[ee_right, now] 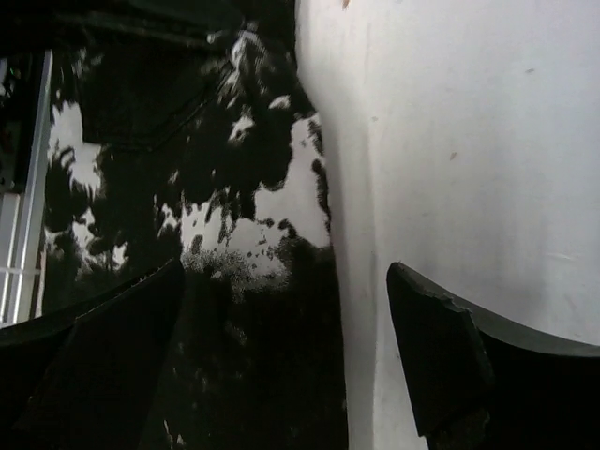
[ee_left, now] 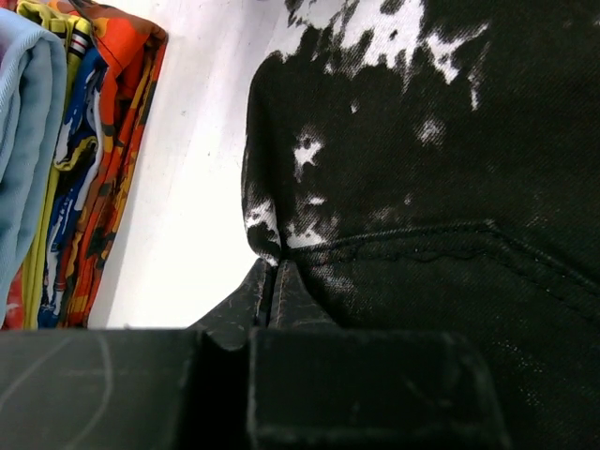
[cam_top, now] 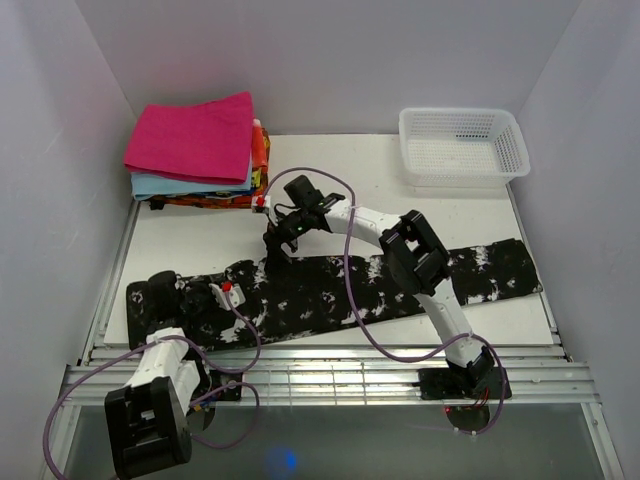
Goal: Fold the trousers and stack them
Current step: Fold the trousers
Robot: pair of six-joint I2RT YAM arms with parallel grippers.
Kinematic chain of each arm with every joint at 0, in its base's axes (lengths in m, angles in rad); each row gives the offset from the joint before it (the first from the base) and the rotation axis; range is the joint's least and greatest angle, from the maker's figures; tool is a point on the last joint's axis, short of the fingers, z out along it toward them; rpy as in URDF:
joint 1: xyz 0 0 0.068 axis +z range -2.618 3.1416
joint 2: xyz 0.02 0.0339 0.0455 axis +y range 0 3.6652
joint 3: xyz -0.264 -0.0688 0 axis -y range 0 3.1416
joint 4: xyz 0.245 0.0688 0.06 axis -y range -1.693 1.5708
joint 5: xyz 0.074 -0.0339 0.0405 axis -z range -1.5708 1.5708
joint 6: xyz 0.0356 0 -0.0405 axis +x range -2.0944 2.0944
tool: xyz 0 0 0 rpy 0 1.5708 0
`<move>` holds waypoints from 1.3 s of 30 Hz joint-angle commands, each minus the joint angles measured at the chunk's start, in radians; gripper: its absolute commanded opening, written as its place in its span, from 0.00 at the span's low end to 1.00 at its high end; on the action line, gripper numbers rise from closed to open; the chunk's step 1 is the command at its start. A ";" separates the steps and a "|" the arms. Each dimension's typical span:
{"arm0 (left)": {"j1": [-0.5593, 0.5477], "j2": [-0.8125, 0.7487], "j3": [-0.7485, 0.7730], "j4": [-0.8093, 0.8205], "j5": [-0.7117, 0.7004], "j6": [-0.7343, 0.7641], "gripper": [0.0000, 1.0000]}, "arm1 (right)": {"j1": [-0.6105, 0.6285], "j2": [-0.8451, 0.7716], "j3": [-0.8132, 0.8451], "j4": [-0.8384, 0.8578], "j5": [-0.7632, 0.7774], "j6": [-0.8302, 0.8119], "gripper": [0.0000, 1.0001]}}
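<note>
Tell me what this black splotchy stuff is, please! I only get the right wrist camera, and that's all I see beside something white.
Observer: Those are trousers, black with white splotches, lying in one long strip across the white table. Your open right gripper sits at their far edge.
Operator: Is the other arm doing anything?
Observer: The left gripper is at the trousers' left end. Its own camera shows the cloth apparently pinched between its fingers.
Operator: Where do they go when they're folded?
Observer: Probably on the pile of folded clothes in the far left corner, which has a pink piece on top.
</note>
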 commanded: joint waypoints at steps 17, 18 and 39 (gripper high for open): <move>0.009 0.135 0.424 -0.217 -0.074 -0.392 0.68 | 0.043 -0.177 -0.314 0.126 0.188 -0.205 0.08; 0.019 0.162 0.472 -0.270 -0.074 -0.431 0.71 | 0.062 -0.194 -0.342 0.166 0.258 -0.222 0.08; -0.107 0.677 0.928 -0.775 -0.023 -0.969 0.73 | 0.322 -0.302 -0.919 1.058 0.959 -0.601 0.08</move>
